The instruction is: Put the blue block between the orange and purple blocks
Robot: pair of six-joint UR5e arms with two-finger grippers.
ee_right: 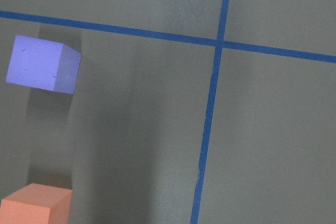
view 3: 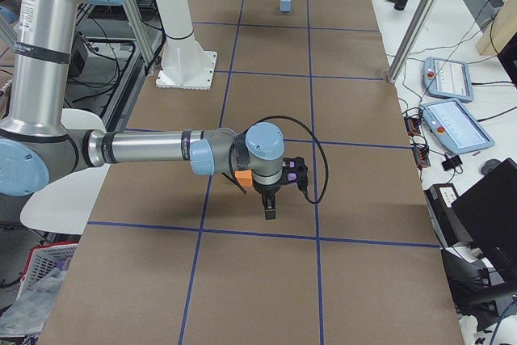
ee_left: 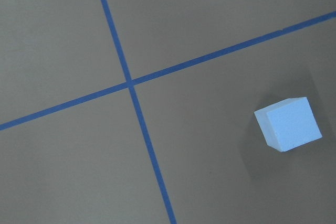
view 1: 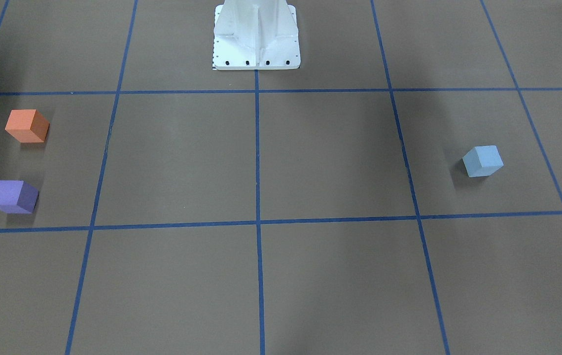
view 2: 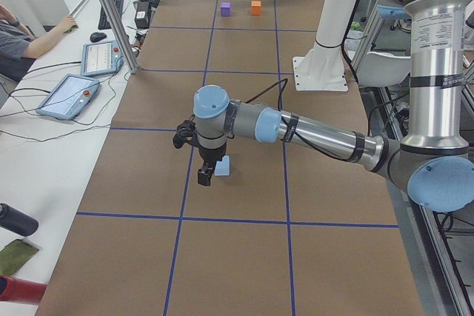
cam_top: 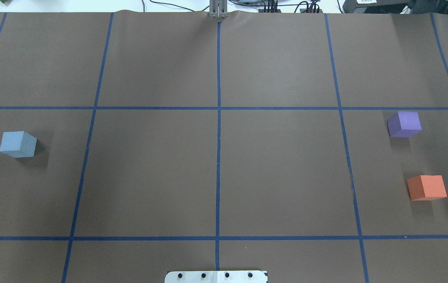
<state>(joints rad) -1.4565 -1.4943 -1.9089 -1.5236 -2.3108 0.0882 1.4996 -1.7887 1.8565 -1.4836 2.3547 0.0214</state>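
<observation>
Blue block (cam_top: 18, 144), orange block (cam_top: 426, 188), purple block (cam_top: 404, 124) on taped table (cam_top: 149, 177), left tool (view 2: 205, 175), right tool (view 3: 269, 209) seemingly hovering, grips untellable

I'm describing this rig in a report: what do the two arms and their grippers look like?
Both are alike: the left arm and right arm have silver metal tubes, grey joints with light-blue round caps, and black bands. A black cable loops to each wrist. The left gripper and right gripper are black. The left arm's upright link carries a white printed label.
</observation>
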